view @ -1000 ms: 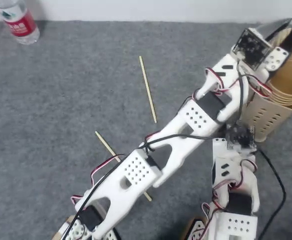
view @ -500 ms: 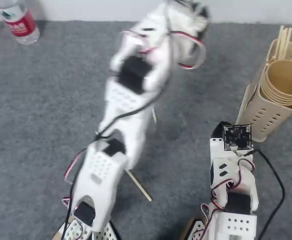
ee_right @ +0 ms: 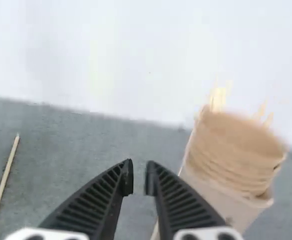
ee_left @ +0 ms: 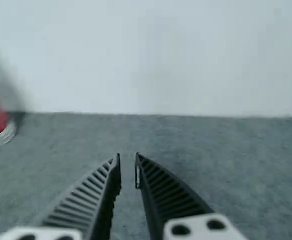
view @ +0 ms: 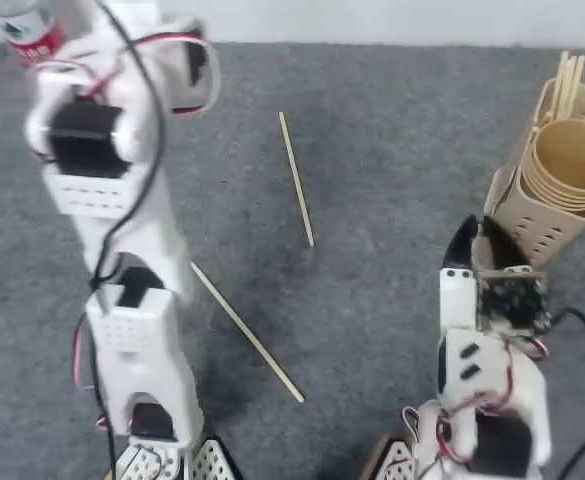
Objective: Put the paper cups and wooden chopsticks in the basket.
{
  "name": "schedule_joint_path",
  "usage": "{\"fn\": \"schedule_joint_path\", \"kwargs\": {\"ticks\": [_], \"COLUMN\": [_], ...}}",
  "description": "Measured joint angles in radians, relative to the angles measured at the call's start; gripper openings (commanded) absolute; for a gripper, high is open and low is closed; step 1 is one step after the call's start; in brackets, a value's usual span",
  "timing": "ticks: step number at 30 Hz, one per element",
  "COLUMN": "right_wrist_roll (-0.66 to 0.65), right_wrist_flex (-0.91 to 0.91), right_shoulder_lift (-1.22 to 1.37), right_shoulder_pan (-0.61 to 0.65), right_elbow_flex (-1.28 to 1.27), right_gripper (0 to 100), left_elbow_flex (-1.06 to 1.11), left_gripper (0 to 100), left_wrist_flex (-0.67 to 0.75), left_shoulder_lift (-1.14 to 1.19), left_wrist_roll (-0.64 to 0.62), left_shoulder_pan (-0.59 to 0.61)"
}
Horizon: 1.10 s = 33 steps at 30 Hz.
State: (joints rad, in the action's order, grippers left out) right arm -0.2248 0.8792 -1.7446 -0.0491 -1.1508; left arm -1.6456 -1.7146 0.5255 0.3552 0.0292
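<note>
The left gripper (ee_left: 127,164) was empty, jaws almost together, its arm raised at upper left of the high view; the right gripper (ee_right: 138,176), likewise nearly closed on nothing, sat lower right by the basket (view: 532,235). The cups (view: 572,160) stood in the basket at right, but an upper chopstick (view: 295,178) and a lower chopstick (view: 247,333) lay mid-frame on the worktop (view: 392,330). Chopstick pickup seemed a step still to come, calling for jaws to open over one and pinch it.

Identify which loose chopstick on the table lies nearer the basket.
The chopstick farther back, toward the wall; the other chopstick slants at the front, farther from the basket.
</note>
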Motion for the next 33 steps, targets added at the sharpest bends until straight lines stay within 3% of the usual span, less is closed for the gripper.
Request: {"fn": "schedule_joint_path", "kwargs": {"ticks": [5,9,16,25,29,33], "right_wrist_roll": [-0.049,-0.052,-0.052,-0.084,-0.097,-0.103], "right_wrist_flex": [0.08,0.199,0.517,0.867,0.878,0.878], "right_shoulder_lift": [0.226,0.486,1.003,1.619,1.784,1.837], "right_shoulder_pan": [-0.012,-0.044,-0.048,-0.052,-0.127,-0.187], "right_elbow_flex": [0.255,0.552,1.185,1.935,2.051,2.053], "right_gripper": [9.7,9.7,10.0,10.1,10.1,10.2], "left_elbow_flex": [0.028,0.16,0.434,0.781,1.059,1.415], "left_gripper": [4,3,1,1,2,2], "left_wrist_flex": [-0.009,-0.009,-0.009,-0.009,0.012,0.172], "left_shoulder_lift": [0.0,0.0,-0.052,-0.486,-0.687,-0.853], "left_wrist_roll": [-0.149,-0.207,-0.261,-0.259,-0.227,-0.221], "left_shoulder_pan": [0.166,0.218,0.215,0.144,0.107,0.112]}}
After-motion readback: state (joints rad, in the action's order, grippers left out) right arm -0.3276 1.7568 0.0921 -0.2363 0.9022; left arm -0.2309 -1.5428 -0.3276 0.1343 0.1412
